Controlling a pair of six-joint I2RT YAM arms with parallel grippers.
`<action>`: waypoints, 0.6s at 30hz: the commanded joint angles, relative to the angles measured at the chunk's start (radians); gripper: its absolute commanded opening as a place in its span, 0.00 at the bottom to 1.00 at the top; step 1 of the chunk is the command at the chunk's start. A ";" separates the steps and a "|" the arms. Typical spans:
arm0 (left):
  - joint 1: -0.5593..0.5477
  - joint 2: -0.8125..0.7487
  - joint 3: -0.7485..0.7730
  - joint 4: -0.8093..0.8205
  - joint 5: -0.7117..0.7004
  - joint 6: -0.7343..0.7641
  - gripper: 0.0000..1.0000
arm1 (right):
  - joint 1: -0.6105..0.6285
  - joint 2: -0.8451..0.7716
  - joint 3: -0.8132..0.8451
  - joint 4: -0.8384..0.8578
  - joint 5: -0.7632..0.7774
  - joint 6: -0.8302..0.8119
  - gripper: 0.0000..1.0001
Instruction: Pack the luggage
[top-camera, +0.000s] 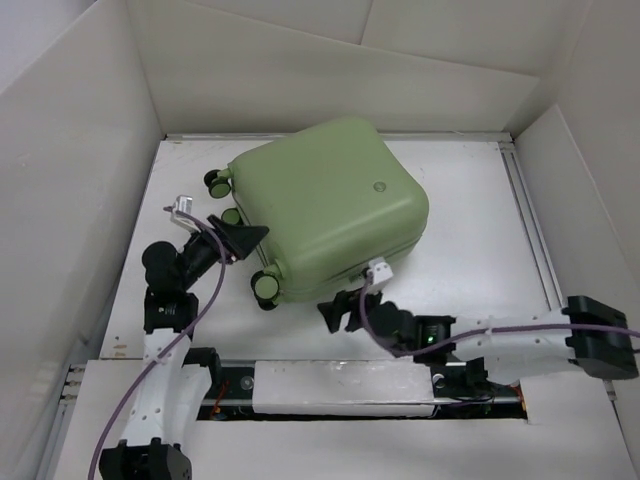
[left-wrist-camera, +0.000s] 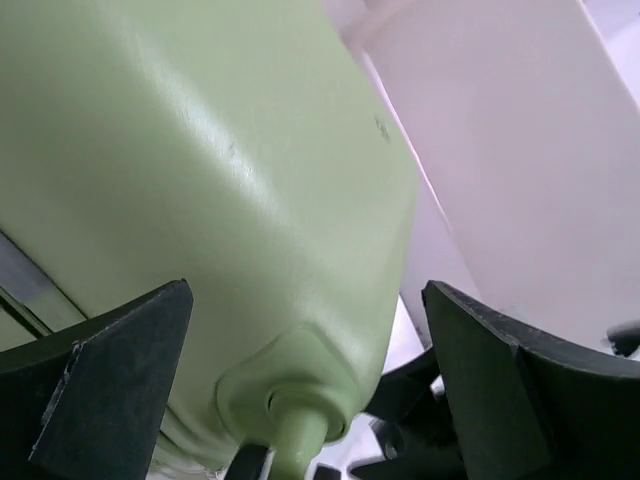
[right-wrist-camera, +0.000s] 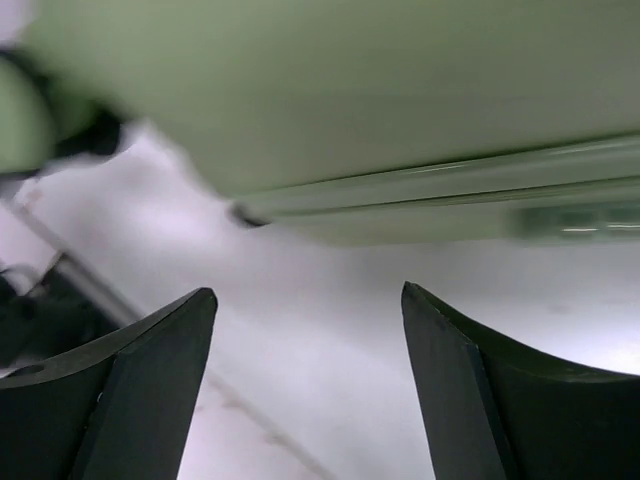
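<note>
The luggage (top-camera: 330, 205), a pale sage-green hard-shell suitcase, lies flat and closed in the middle of the white table (top-camera: 480, 230), with its round green badge (top-camera: 378, 185) facing up. Its black-and-green wheels (top-camera: 265, 285) point left. My left gripper (top-camera: 238, 245) stands open at the suitcase's wheeled left end. In the left wrist view the shell (left-wrist-camera: 200, 180) and a wheel mount (left-wrist-camera: 290, 400) fill the space between the spread fingers (left-wrist-camera: 110, 390). My right gripper (top-camera: 340, 308) is open just before the suitcase's near edge. The right wrist view shows the shell's seam (right-wrist-camera: 400, 185) above the bare table, with nothing between the fingers (right-wrist-camera: 150, 380).
White walls (top-camera: 70, 180) enclose the table on the left, back and right. A raised white ledge with a dark slot (top-camera: 330, 385) runs along the near edge between the arm bases. Bare tabletop lies to the right of the suitcase.
</note>
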 joint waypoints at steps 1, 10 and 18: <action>-0.001 0.011 0.158 -0.127 -0.179 0.069 1.00 | -0.133 -0.120 -0.109 -0.091 -0.076 0.033 0.81; 0.052 0.248 0.274 -0.137 -0.369 -0.028 0.88 | -0.381 -0.396 -0.146 -0.243 -0.302 -0.124 0.84; 0.140 0.630 0.430 -0.144 -0.498 -0.020 0.95 | -0.393 -0.397 -0.204 -0.218 -0.354 -0.185 0.84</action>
